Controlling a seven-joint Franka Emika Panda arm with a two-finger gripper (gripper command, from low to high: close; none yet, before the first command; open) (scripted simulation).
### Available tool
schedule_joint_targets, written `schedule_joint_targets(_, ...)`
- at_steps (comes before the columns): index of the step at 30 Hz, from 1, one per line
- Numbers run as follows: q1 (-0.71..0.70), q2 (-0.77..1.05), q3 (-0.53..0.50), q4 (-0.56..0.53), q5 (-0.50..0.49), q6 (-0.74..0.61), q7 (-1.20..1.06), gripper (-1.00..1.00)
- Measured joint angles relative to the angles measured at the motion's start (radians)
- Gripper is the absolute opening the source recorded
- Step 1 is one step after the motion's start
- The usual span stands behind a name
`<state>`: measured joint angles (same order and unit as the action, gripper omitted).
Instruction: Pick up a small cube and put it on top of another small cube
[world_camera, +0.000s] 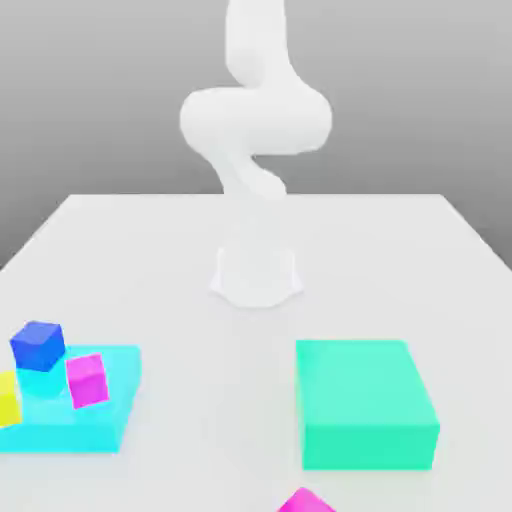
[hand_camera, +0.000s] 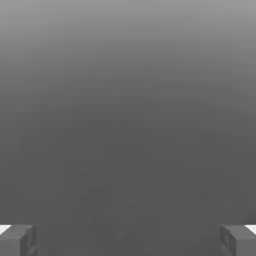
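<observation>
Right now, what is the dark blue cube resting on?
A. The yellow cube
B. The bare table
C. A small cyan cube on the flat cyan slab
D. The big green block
C. In the exterior view the dark blue cube sits on a small cyan cube, which stands on the flat cyan slab, well apart from the green block.
</observation>
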<state>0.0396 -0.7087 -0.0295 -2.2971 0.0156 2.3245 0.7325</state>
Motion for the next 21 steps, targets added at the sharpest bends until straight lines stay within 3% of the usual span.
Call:
schedule_joint_targets(12, 0.150, 0.442, -0.109, 0.015, 0.105, 0.116, -0.347, 0.00)
schedule_joint_targets(21, 0.190, 0.766, -0.111, 0.025, 0.157, 0.204, -0.587, 0.00)
